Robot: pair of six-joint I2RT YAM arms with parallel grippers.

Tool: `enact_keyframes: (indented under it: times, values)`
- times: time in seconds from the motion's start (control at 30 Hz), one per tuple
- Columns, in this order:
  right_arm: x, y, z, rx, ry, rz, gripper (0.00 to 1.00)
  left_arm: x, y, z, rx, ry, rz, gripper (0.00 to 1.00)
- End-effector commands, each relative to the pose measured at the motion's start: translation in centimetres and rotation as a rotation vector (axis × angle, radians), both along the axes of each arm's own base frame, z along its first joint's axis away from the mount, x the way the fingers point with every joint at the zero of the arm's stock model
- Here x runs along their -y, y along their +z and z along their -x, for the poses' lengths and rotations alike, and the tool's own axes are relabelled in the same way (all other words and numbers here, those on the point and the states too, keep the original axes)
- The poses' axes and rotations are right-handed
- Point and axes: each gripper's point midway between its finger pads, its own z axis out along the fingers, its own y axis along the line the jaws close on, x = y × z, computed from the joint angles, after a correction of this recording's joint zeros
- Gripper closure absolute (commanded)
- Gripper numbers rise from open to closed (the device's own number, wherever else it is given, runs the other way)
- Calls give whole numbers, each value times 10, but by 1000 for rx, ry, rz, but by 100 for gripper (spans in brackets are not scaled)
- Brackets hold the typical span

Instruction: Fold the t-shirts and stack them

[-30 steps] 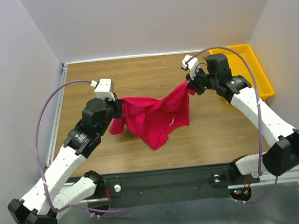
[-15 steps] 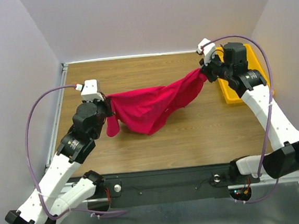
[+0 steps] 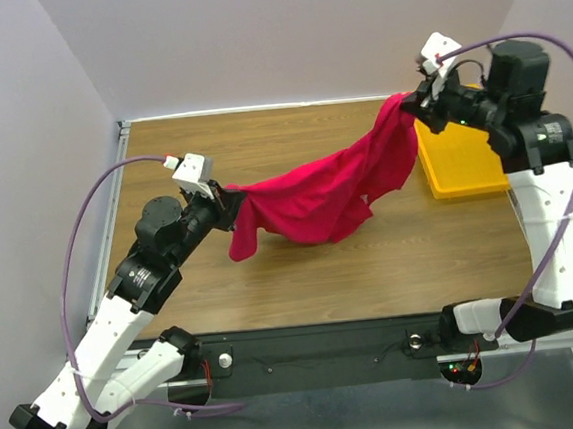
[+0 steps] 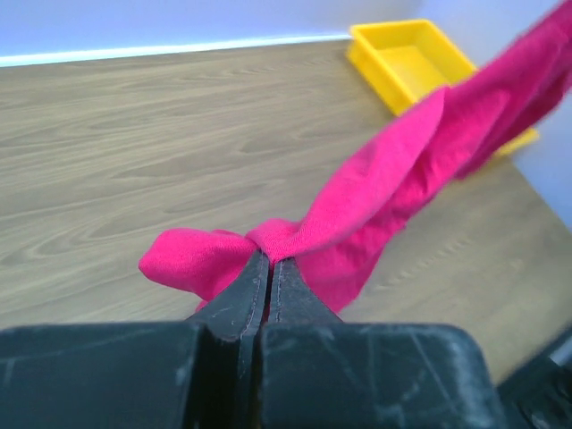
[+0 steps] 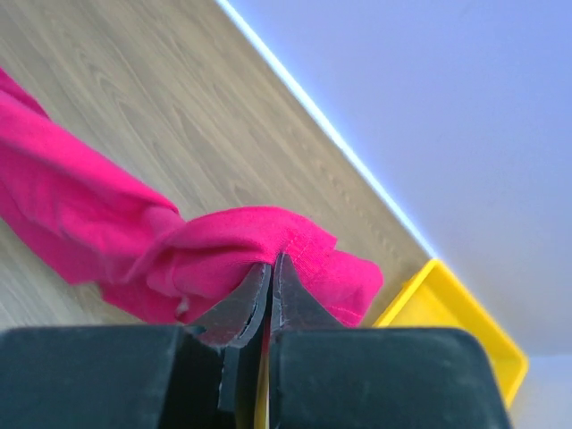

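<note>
t-shirt (image 3: 325,196): crimson-pink, strung in the air between the two arms, over the table (image 3: 391,261).
top view, surface: brown wood-grain table, pale edging strip (image 3: 257,108) along the far side, black rail (image 3: 328,349) at the near edge.
top view, room: plain pale lilac walls (image 3: 281,34) on three sides.
top view, long axis: from near-left to far-right, climbing toward the right end; middle sagging low, contact with the wood not clear; sleeve (image 3: 245,243) hanging by the left end.
top view, left gripper (image 3: 231,197): clamped on the t-shirt's left end, well above the table.
top view, right gripper (image 3: 414,109): clamped on the right end, high up.
top view, tray (image 3: 463,164): yellow plastic, at the table's far-right side; cloth overlapping its left rim in this view.
left wrist view, fingers (image 4: 237,304): pressed together on a bunched fold; t-shirt running as a twisted band to the upper right.
left wrist view, tray (image 4: 407,63): yellow floor and walls in view, cloth crossing its near corner.
right wrist view, fingers (image 5: 299,308): closed tight on a gathered edge; cloth trailing left over the wood.
right wrist view, tray (image 5: 456,326): one yellow corner at the lower right.
</note>
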Motion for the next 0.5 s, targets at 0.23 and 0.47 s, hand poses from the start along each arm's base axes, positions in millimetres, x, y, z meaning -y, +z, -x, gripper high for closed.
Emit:
enact_keyframes:
  times: [0.23, 0.47]
  values:
    - [4, 126, 81, 244, 254, -102, 99, 29, 174, 115, 380, -515, 346, 100]
    - [1, 129, 77, 232, 346, -135, 99, 16, 167, 120, 322, -450, 404, 100]
